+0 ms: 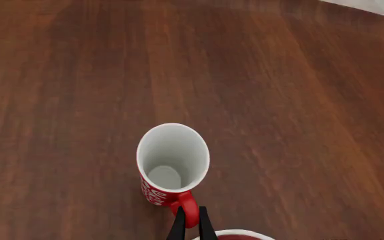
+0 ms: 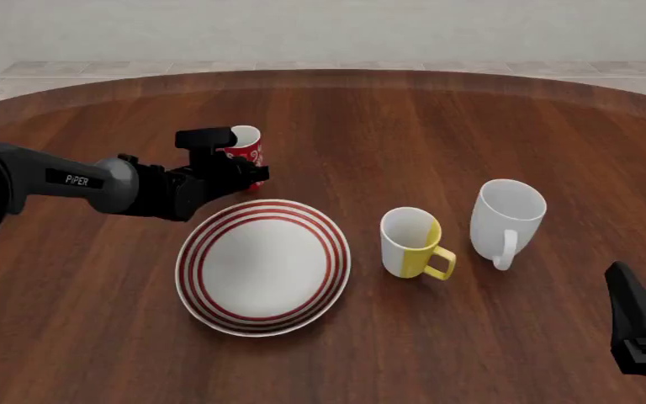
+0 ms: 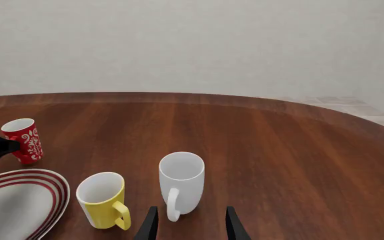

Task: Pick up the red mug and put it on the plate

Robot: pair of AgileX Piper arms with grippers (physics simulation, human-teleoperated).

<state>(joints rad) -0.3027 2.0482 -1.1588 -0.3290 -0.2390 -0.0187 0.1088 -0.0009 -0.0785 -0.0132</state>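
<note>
Nearest the front camera, the right end effector (image 2: 644, 324) hangs with its fingers apart, well clear of the plate (image 2: 262, 266) and holding nothing. On the wooden table (image 2: 436, 126), the plate lies largest, just nearer than the red mug (image 2: 245, 151), which stands upright beside its far rim. The left end effector (image 1: 190, 225) is clamped thinly on the mug's handle (image 1: 190, 210), so the tall mug could swing, slip, or catch the plate's rim when lifted across.
</note>
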